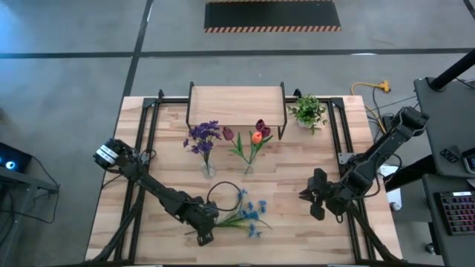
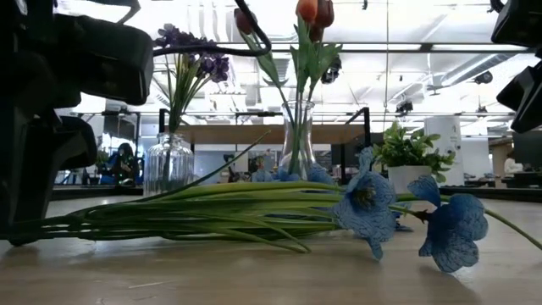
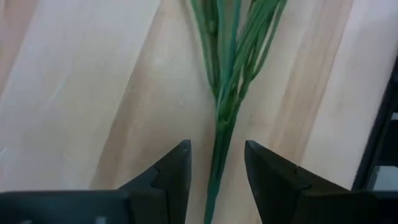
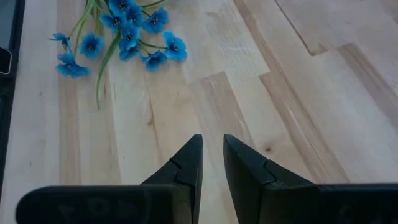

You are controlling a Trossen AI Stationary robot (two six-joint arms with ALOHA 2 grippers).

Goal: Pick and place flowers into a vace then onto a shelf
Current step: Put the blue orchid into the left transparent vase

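A bunch of blue flowers (image 1: 251, 215) lies flat on the table near its front edge, blooms toward the right (image 2: 373, 203). My left gripper (image 1: 204, 231) stands open over the stem end; its fingers flank the green stems (image 3: 227, 93) without touching them. My right gripper (image 1: 313, 202) hovers right of the blooms (image 4: 127, 31), its fingers a narrow gap apart with nothing between them. A ribbed glass vase (image 1: 208, 170) holds the purple cluster, and a smooth vase (image 1: 249, 169) holds the tulips and the orange bud. The shelf (image 1: 236, 104) stands at the far edge.
A leafy potted plant (image 1: 308, 111) stands to the right of the shelf. A dark cable loop (image 1: 223, 187) on my left arm hangs in the air between the vases and the blue flowers. Black frame rails (image 1: 141, 148) run along both sides of the table. Bare wood lies between the flowers and my right gripper.
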